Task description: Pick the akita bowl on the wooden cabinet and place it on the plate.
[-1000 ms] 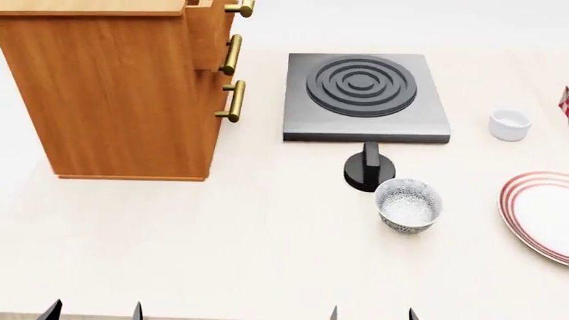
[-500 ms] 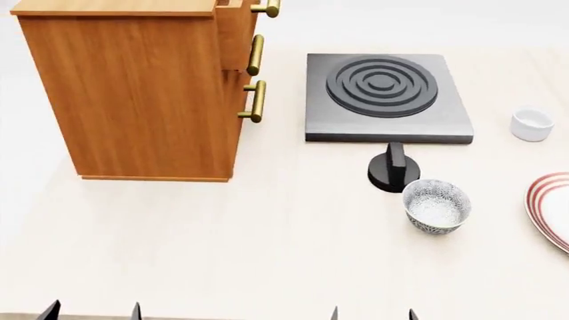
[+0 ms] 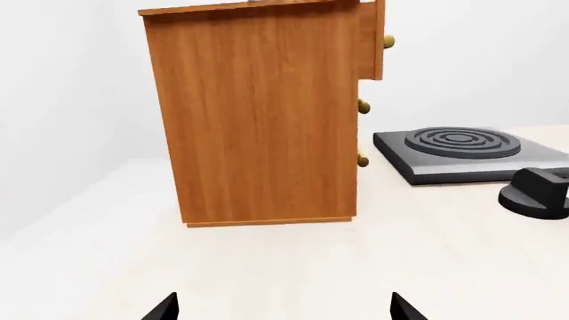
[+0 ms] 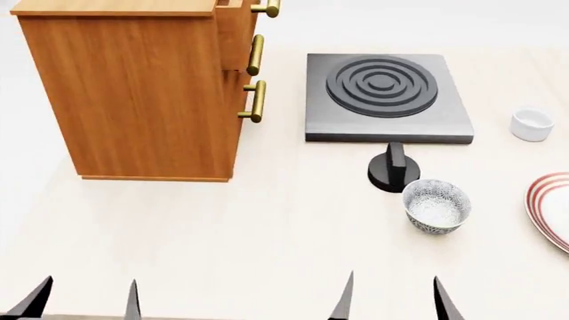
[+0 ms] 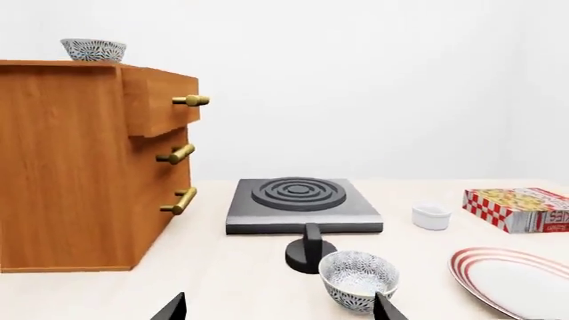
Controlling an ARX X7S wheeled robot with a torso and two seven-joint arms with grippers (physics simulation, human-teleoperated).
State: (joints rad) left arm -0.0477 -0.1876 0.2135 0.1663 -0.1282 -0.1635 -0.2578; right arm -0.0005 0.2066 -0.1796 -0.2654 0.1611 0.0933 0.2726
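Observation:
The akita bowl (image 5: 93,49), black-and-white patterned, stands on top of the wooden cabinet (image 5: 71,160) at its far back; the head view cuts it off. The cabinet (image 4: 133,93) fills the left of the table, also close in the left wrist view (image 3: 258,113). The red-ringed plate (image 4: 553,210) lies at the right edge (image 5: 511,280). An identical bowl (image 4: 435,206) sits on the table beside the right gripper's fingertip (image 5: 358,280). My left gripper (image 4: 86,300) (image 3: 282,308) and right gripper (image 4: 393,300) (image 5: 280,307) are open and empty, low at the table's near edge.
A grey stove slab (image 4: 388,97) lies right of the cabinet, with a black knob (image 4: 394,170) in front of it. A small white cup (image 4: 532,124) stands further right. A red-checked box (image 5: 520,208) lies behind the plate. Brass drawer handles (image 4: 255,100) stick out toward the stove.
The head view first swung left, shifting the scene right. Since then both grippers' fingertips have risen further into the head view's lower edge.

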